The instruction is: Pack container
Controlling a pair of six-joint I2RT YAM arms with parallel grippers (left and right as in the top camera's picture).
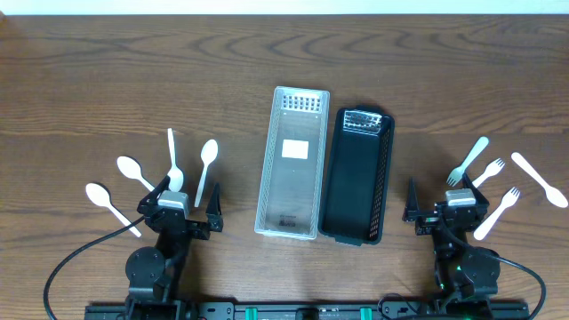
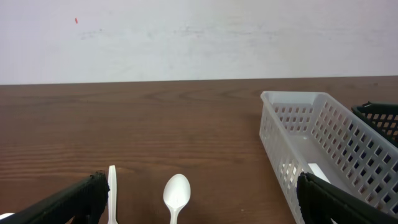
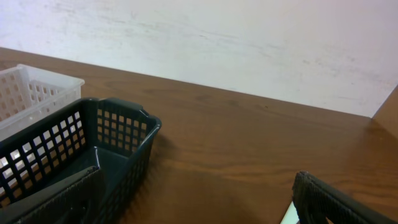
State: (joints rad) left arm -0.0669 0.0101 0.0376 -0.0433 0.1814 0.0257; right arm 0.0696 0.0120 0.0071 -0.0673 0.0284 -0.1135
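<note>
While both arms sit low at the near edge of the table [image 1: 107, 71], two long baskets lie side by side at its centre, long sides touching or nearly so. White basket [image 1: 293, 162] on the left: perforated walls, a pale label [image 1: 294, 149] on its floor. Black basket [image 1: 360, 178] on the right: mesh walls, set slightly nearer the robot than the white one.

Left of the baskets: four white spoons [image 1: 206, 169], scattered, all flat on the table. Two lie out to the left, well apart from the white basket. The other two lie just ahead of the left hand [image 1: 184, 204], one with its bowl close to the hand, the other with its bowl at the far end. Left hand: fingers spread wide, low over the table. Its wrist view shows one spoon bowl and one handle on the wood between the fingers, with the white basket off to the right.

Right of the baskets: three white forks [image 1: 488, 172], plus a fourth white utensil [image 1: 538, 178] farthest right, type unclear. Right hand [image 1: 447, 209]: fingers wide apart, near the close end of the black basket, forks just ahead and to its right. Its wrist view shows the black basket's corner at left, the white basket behind it.
</note>
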